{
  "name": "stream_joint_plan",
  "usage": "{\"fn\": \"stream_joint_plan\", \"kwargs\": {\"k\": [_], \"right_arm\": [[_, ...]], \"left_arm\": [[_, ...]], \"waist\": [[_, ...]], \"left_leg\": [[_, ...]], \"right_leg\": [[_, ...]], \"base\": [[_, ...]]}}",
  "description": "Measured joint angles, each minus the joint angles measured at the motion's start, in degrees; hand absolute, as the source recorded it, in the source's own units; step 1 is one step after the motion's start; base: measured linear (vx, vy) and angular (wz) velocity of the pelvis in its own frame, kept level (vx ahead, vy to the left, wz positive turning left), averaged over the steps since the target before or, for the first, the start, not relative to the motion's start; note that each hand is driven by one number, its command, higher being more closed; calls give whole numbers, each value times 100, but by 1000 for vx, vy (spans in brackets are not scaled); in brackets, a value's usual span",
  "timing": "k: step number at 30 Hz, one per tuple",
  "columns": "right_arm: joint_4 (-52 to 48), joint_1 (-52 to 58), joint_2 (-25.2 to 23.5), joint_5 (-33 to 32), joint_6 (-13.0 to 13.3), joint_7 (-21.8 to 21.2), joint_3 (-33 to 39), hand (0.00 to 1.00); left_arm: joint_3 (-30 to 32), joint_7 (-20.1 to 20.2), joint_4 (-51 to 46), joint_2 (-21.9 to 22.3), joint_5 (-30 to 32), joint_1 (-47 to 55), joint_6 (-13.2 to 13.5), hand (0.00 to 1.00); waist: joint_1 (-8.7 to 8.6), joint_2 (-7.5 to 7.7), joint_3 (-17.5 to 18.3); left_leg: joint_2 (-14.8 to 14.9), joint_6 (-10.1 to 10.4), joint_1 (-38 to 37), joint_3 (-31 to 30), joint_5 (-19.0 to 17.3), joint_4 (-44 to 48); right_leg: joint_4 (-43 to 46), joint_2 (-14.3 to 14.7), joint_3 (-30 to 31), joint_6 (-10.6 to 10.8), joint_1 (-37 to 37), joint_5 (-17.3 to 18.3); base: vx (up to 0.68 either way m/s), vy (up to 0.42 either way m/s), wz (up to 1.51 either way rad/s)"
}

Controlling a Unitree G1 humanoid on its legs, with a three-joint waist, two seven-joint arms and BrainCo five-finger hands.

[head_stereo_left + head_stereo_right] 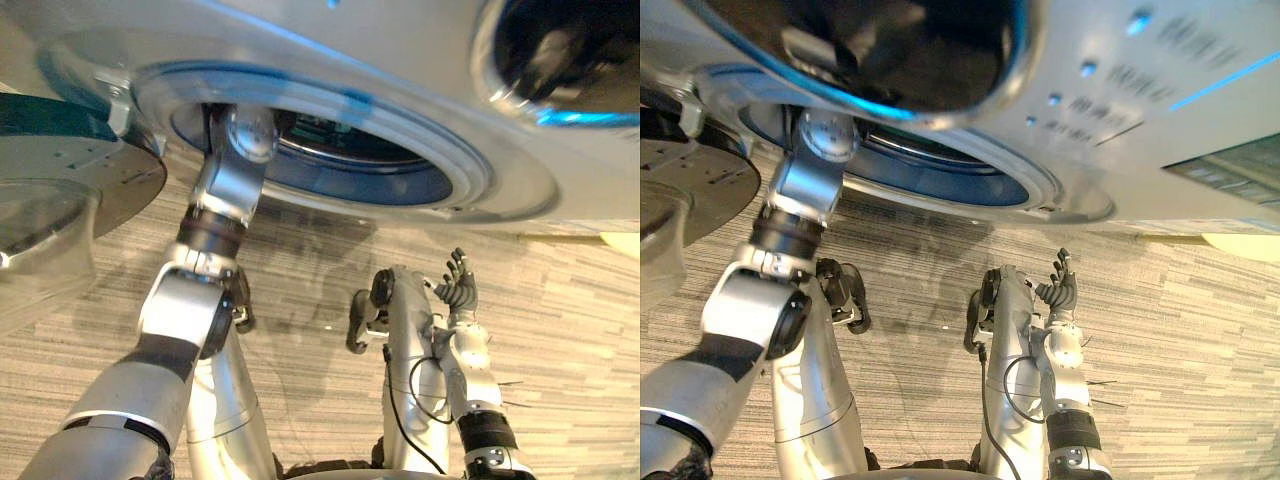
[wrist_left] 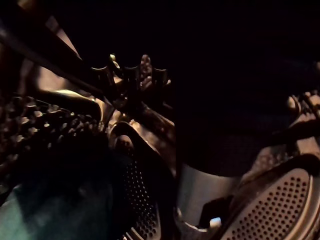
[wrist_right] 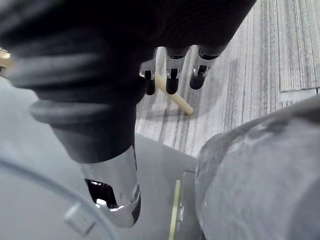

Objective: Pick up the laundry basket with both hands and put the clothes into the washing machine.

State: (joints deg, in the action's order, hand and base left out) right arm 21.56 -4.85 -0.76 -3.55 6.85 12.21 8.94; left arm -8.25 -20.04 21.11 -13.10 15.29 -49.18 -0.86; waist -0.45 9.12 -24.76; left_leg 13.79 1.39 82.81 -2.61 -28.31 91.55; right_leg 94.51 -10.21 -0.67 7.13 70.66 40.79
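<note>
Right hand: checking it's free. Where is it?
Left eye view: the right hand, open, is right of centre above the floor, below the washing machine.

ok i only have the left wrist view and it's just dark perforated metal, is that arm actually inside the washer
Observer: Yes. In the head views the left arm goes up through the round opening in the front of the washing machine. Its far end is hidden inside.
Operator: where's the right hand
Observer: The right hand is outside and lower than the opening. It hangs over the striped floor with its fingers relaxed, holding nothing.
Operator: is the door in the way
Observer: No. The door is swung open on the robot's left, beside the left arm.
</note>
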Motion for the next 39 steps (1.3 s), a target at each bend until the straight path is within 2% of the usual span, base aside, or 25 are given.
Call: {"fn": "stream_joint_plan", "kwargs": {"k": [1,2,6,8,11,13,15,19,21,22,24,28,31,34,37,38,39], "right_arm": [[24,72,1,35,-42,0,3,0],[93,204,-1,102,-106,-1,4,0],[242,508,-2,216,-315,-8,71,0],[290,767,5,246,-372,-22,97,0],[485,1015,11,327,-446,-122,166,0],[631,1114,18,364,-501,-132,175,0],[783,1185,15,368,-532,-143,172,0],[1183,1187,6,370,-535,-243,190,0],[1806,1147,18,366,-532,-244,251,0],[1938,1141,22,365,-527,-244,271,0],[2569,1056,99,354,-525,-244,442,0],[3008,967,257,291,-521,-243,600,0],[3199,977,309,166,-512,-241,741,0],[3328,938,352,69,-500,-238,886,0],[3385,898,355,-50,-510,-231,1037,0],[3385,841,362,-70,-518,-229,1072,0],[3387,799,355,-107,-534,-228,1087,0]], "left_arm": [[0,-5,-115,52,-44,266,32,0],[-16,16,-288,128,-126,761,111,0],[65,203,-556,452,-471,2227,221,0],[346,345,-581,625,-703,3292,242,0],[655,509,-557,673,-907,4267,243,0],[888,578,-364,729,-995,4763,273,0],[1094,699,167,765,-1063,5276,279,0],[1345,851,1125,922,-1074,5650,273,0],[1577,890,2037,985,-1070,5719,266,0],[1662,888,2169,989,-1081,5707,266,0],[1767,890,2566,917,-1063,5650,272,0],[1769,894,2938,747,-1012,5653,268,0],[1755,967,3041,703,-978,5654,267,0],[1664,1006,3196,703,-902,5640,266,0],[1652,1004,3334,701,-832,5606,242,0],[1655,1002,3347,697,-832,5594,243,0],[1672,998,3351,681,-832,5587,242,0]], "waist": [[12,-18,11],[142,-30,19],[161,-185,237],[192,-290,488],[288,-412,698],[305,-459,800],[302,-533,1067],[305,-607,1323],[291,-639,1631],[284,-640,1691],[247,-660,1857],[120,-718,1933],[121,-723,1974],[106,-724,2008],[99,-732,2002],[99,-736,1998],[89,-775,1980]], "left_leg": [[-1,3,-126,8,1,-96],[-14,42,-429,25,23,-304],[-97,131,-1307,31,105,-958],[-123,220,-2084,109,154,-1532],[-134,310,-3157,190,309,-2396],[-175,349,-3906,300,493,-3086],[-168,361,-4678,503,731,-3921],[-107,365,-5609,854,1007,-4909],[-106,355,-6245,1170,1308,-5794],[-130,352,-6378,1235,1406,-6020],[-308,324,-6889,1474,1832,-6948],[-516,319,-7592,1773,2418,-8117],[-560,335,-8069,1982,2780,-8836],[-637,345,-8474,2250,3160,-9568],[-651,336,-8668,2723,3213,-9718],[-614,362,-8696,3028,3193,-9710],[-516,402,-8697,3347,3131,-9706]], "right_leg": [[-96,-8,-38,-7,-139,3],[-317,-12,-97,-46,-438,-15],[-1037,-85,-394,-138,-1410,-64],[-1634,-88,-527,-181,-2186,-131],[-2548,-80,-729,-231,-3258,-334],[-3246,-80,-847,-241,-3987,-570],[-4118,-48,-948,-221,-4659,-938],[-5239,32,-1013,-168,-5459,-1486],[-6273,117,-995,-136,-5962,-2011],[-6527,128,-988,-124,-6068,-2134],[-7405,124,-892,-92,-6445,-2608],[-8201,128,-724,-82,-6819,-3111],[-8476,217,-579,-127,-6963,-3342],[-8688,271,-330,-146,-6944,-3422],[-8810,403,125,-146,-6822,-3553],[-8872,413,170,-238,-6723,-3603],[-8934,286,-543,-626,-6629,-3570]], "base": [[137,-34,28],[140,-52,19],[145,-48,25],[205,-76,21],[182,-68,20],[155,-30,15],[174,4,-6],[131,35,-26],[99,38,-45],[94,41,-37],[89,41,-27],[23,21,-25],[-63,7,-34],[-115,13,-45],[-131,29,-85],[-103,17,-113],[-122,31,-122]]}}
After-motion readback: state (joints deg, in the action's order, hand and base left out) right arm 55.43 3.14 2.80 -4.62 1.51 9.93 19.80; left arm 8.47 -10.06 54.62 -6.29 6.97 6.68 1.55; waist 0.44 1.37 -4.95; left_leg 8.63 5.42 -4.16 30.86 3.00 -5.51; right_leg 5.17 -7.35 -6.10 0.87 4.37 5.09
